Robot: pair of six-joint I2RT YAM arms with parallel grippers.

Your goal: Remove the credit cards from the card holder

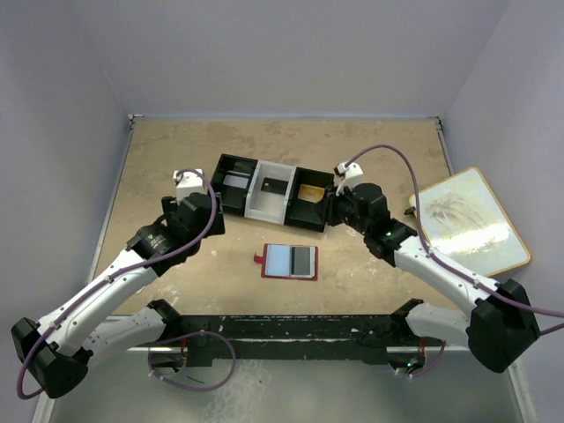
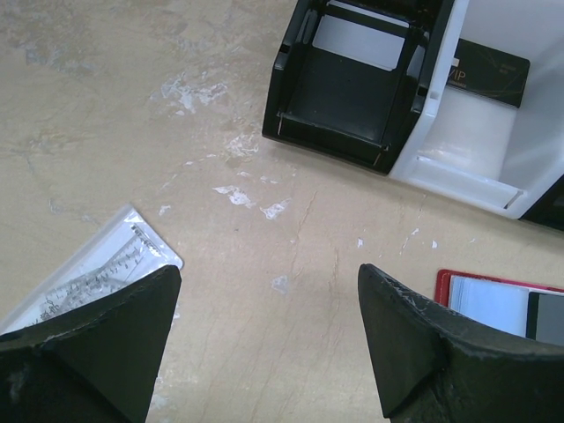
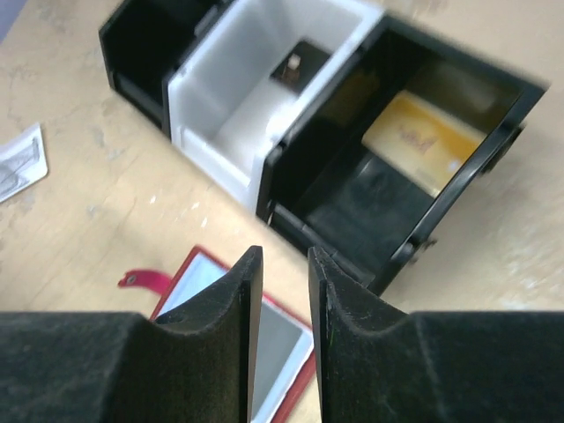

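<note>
The red card holder (image 1: pixel 289 262) lies open on the table in front of the tray, with a grey card (image 1: pixel 303 260) in its right half. It also shows in the left wrist view (image 2: pixel 493 300) and the right wrist view (image 3: pixel 198 273). A black-and-white tray (image 1: pixel 256 204) holds a white card (image 2: pixel 357 40), a black card (image 2: pixel 489 70) and a gold card (image 3: pixel 423 141), one per compartment. My left gripper (image 2: pixel 269 273) is wide open and empty over bare table, left of the card holder. My right gripper (image 3: pixel 285 256) is open by a narrow gap, empty, above the tray's near right edge.
A clear plastic packet (image 2: pixel 88 273) lies on the table under my left fingers. A wood-edged board (image 1: pixel 471 220) lies at the far right. The table ends at walls on three sides.
</note>
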